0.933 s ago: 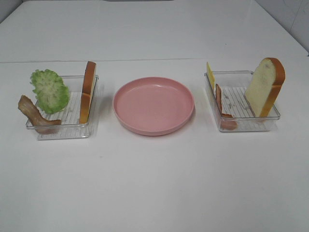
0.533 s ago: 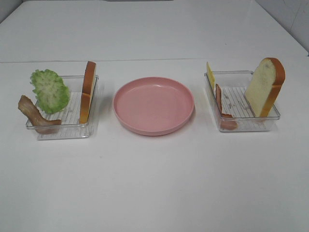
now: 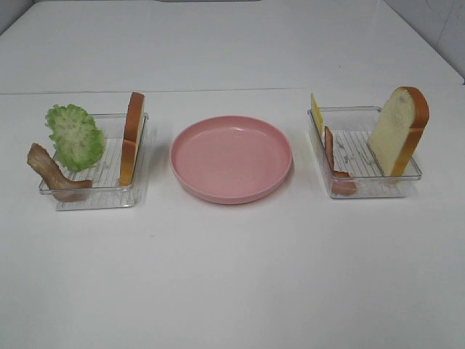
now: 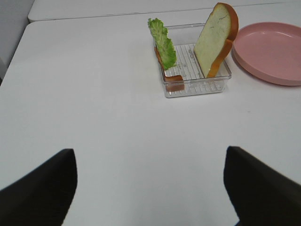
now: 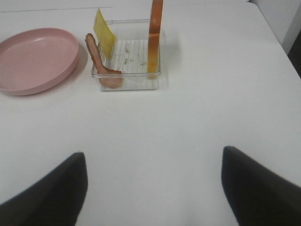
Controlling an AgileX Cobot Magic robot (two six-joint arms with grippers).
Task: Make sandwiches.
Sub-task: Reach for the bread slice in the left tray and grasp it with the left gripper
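Up close, left tool and right tool wide open, holding nothing, over white surface. Farther out, pink plate in the middle. Bacon, lettuce, bread in left tray. Bacon strip, cheese, bread slice in right tray. Plain white surface beyond.

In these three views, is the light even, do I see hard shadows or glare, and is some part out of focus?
Exterior high view: soft even light, only faint shadows beside the pink plate; no strong glare. Left wrist view: left gripper is dark and blurred, bread slice fairly sharp. Right wrist view: right gripper likewise blurred, cheese clear.
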